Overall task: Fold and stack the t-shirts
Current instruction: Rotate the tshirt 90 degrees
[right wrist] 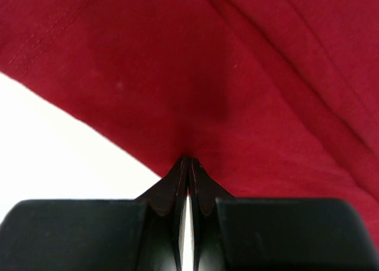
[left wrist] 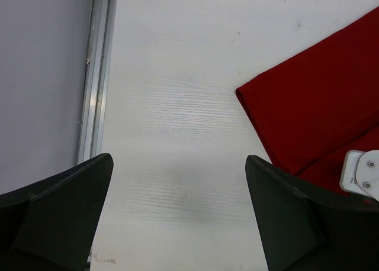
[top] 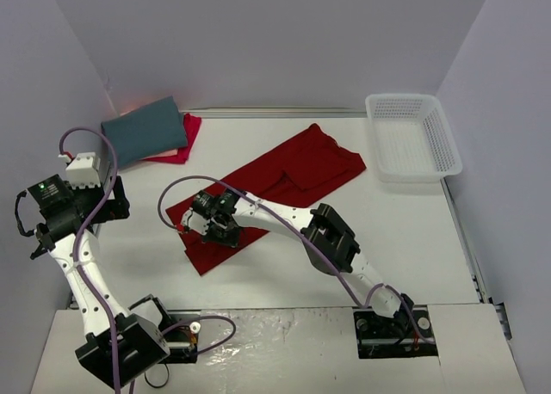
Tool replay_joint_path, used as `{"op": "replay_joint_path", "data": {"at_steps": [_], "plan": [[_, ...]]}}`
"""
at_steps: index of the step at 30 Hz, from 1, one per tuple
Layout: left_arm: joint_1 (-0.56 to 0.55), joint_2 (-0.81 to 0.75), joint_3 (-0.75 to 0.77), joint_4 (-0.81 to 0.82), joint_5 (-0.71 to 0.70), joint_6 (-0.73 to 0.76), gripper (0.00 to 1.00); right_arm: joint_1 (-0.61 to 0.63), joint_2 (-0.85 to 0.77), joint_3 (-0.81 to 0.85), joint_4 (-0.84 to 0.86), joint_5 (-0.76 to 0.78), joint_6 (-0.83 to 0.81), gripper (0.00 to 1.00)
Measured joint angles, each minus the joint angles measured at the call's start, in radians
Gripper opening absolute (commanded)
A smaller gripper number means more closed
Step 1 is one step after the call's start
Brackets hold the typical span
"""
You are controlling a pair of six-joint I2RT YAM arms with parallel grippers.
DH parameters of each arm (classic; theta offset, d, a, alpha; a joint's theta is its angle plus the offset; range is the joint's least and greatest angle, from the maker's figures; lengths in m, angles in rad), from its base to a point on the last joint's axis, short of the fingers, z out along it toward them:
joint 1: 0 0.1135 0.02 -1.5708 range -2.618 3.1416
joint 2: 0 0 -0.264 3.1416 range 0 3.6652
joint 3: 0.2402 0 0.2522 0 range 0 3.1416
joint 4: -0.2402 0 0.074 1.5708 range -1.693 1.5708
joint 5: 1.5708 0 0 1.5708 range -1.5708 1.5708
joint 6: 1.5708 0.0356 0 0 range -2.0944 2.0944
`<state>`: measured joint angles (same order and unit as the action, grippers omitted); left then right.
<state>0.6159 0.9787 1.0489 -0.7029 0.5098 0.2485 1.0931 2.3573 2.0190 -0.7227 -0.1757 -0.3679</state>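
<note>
A deep red t-shirt (top: pixel 301 170) lies spread diagonally across the middle of the table, partly folded. My right gripper (top: pixel 209 229) is at its near left end. In the right wrist view its fingertips (right wrist: pixel 188 160) are pressed together, empty, over the red cloth (right wrist: pixel 237 76) near its edge. A folded slate-teal t-shirt (top: pixel 145 132) lies on a pinkish-red t-shirt (top: pixel 185 140) at the back left. My left gripper (top: pixel 36 239) hangs open by the left wall over bare table (left wrist: pixel 177 158), with the red shirt's corner (left wrist: pixel 320 117) off to its right.
A white mesh basket (top: pixel 405 97) stands at the back right corner. A metal rail (left wrist: pixel 95 76) runs along the left wall beside my left gripper. White walls close in the table on three sides.
</note>
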Motion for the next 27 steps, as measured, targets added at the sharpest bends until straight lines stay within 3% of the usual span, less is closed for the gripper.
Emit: {"op": "replay_joint_path", "data": {"at_steps": [19, 27], "plan": [[0.008, 0.000, 0.000, -0.003, 0.018, 0.002, 0.94, 0.002, 0.089, 0.117, 0.002, 0.010, -0.022, 0.00], [0.019, 0.000, 0.000, -0.003, 0.033, 0.006, 0.94, 0.002, 0.003, -0.047, 0.080, -0.018, -0.032, 0.00]]}}
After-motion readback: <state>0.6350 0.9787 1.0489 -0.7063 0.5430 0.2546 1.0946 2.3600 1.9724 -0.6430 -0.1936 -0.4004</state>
